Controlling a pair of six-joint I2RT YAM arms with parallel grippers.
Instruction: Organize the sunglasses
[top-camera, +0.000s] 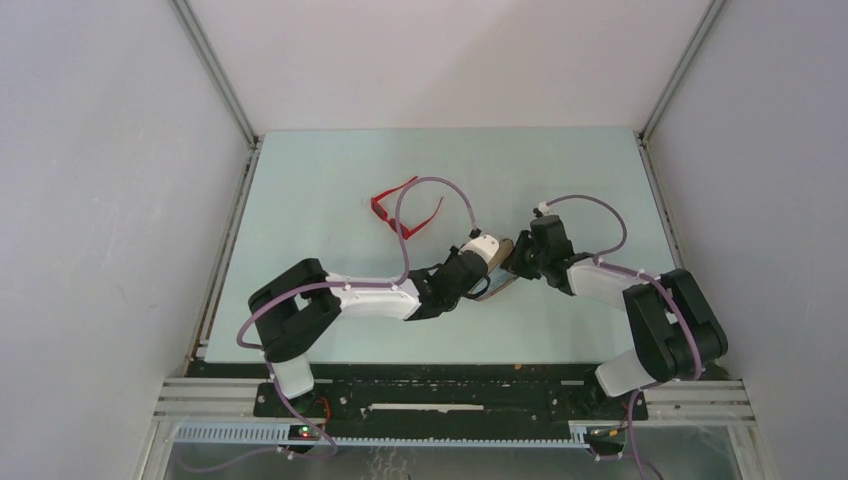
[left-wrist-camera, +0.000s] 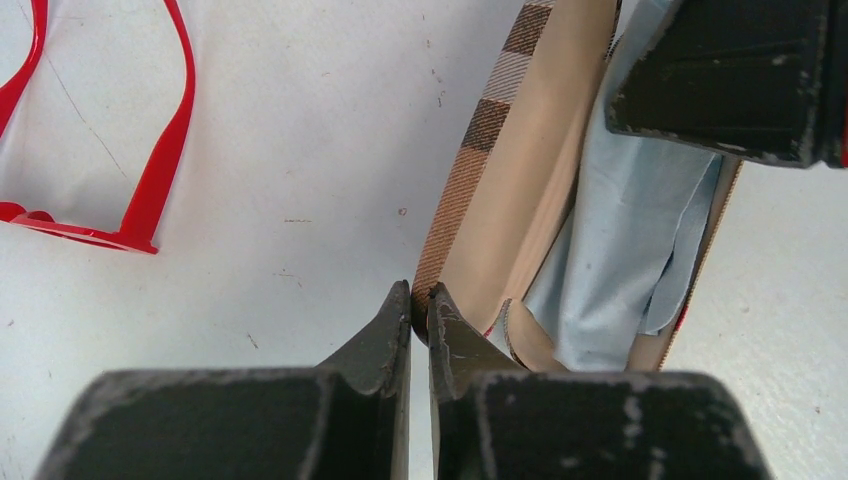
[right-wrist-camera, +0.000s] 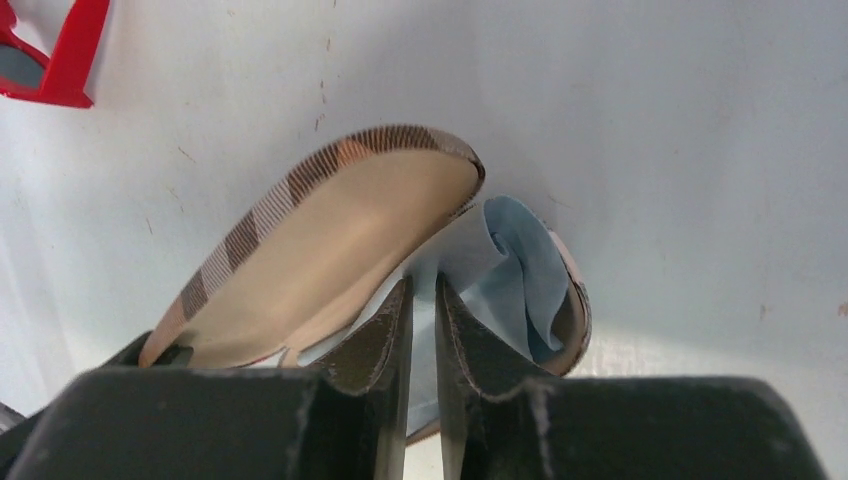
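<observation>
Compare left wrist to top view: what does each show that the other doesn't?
Left wrist only: left gripper pinching the open case's rim. Top only: left arm and right arm whole, all of the sunglasses. Both: case with blue cloth inside, table, part of the sunglasses.

Both arms reach inward, low over the middle of the bench (top-camera: 330, 165). The left gripper (left-wrist-camera: 420, 300) and right gripper (right-wrist-camera: 425, 292) face each other closely, jaws pinched nearly closed.
</observation>
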